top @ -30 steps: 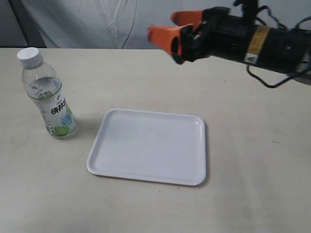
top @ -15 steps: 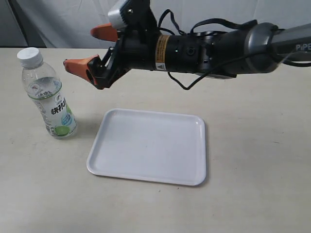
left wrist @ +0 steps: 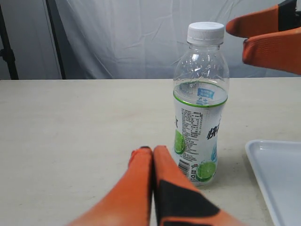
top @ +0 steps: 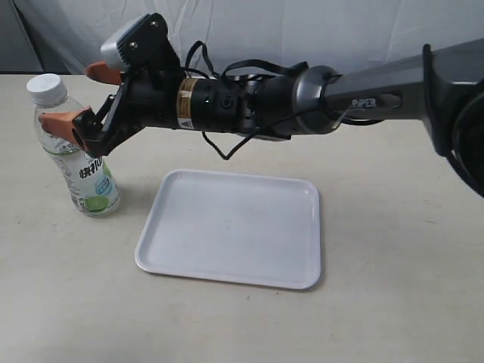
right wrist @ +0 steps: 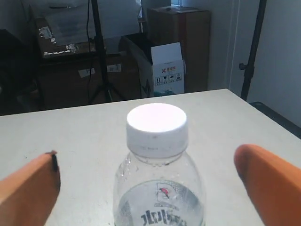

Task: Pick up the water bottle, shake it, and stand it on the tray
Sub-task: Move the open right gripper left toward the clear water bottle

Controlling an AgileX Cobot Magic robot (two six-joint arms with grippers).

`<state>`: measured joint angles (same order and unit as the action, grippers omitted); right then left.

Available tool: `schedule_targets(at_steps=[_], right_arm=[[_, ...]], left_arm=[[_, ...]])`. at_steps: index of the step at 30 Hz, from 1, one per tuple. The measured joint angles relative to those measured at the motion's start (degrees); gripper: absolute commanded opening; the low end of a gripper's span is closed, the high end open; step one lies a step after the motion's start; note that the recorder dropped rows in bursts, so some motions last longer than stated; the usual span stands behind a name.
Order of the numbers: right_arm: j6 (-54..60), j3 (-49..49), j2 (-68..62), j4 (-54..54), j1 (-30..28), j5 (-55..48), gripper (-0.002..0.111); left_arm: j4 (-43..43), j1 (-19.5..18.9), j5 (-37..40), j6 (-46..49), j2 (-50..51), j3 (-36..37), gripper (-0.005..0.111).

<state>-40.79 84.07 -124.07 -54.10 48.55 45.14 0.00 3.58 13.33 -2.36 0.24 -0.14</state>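
Straddling the upright water bottle (top: pixel 79 162), right jaws gape wide; left jaws closed, empty.

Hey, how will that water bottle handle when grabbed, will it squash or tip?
The bottle is tall on a narrow base, so a nudge near its cap would probably tip it. Its clear, thin-looking wall likely gives under a hard squeeze. The open right end effector straddles the upper part, where the bare plastic might slip.
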Motion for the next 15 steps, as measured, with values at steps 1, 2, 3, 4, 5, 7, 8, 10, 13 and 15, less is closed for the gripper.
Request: schedule_targets(at_steps=[1, 2, 3, 4, 5, 7, 8, 10, 13, 15], right_arm=[[0.0, 0.8, -0.5, 0.0, 0.3, 0.0, 0.104], [0.0, 1.5, -1.1, 0.0, 0.5, 0.0, 0.104], [0.0, 2.2, -1.6, 0.1, 0.8, 0.0, 0.104], [0.0, 2.7, -2.0, 0.1, 1.0, -0.1, 0.104], [0.0, 3.4, -2.5, 0.1, 1.3, -0.1, 0.104], [0.0, 4.5, -3.3, 0.2, 1.8, -0.3, 0.104], [0.0, 5.1, -3.8, 0.4, 2.1, -0.4, 0.104], [0.1, 6.3, -4.6, 1.1, 2.7, -0.9, 0.104], [0.1, 7.7, -5.9, 1.7, 3.0, -1.9, 0.104], [0.1, 8.1, -6.5, 2.1, 3.0, -2.4, 0.104]], left_arm=[[0.0, 0.0, 0.0, 0.0, 0.0, 0.0, 0.000], [0.0, 0.0, 0.0, 0.0, 0.0, 0.0, 0.000], [0.0, 0.0, 0.0, 0.0, 0.0, 0.0, 0.000], [0.0, 0.0, 0.0, 0.0, 0.0, 0.0, 0.000], [0.0, 0.0, 0.0, 0.0, 0.0, 0.0, 0.000], [0.0, 0.0, 0.0, 0.0, 0.0, 0.0, 0.000], [0.0, 0.0, 0.0, 0.0, 0.0, 0.0, 0.000], [0.0, 0.0, 0.0, 0.0, 0.0, 0.0, 0.000], [0.0, 0.0, 0.0, 0.0, 0.0, 0.0, 0.000], [0.0, 0.0, 0.0, 0.0, 0.0, 0.0, 0.000]])
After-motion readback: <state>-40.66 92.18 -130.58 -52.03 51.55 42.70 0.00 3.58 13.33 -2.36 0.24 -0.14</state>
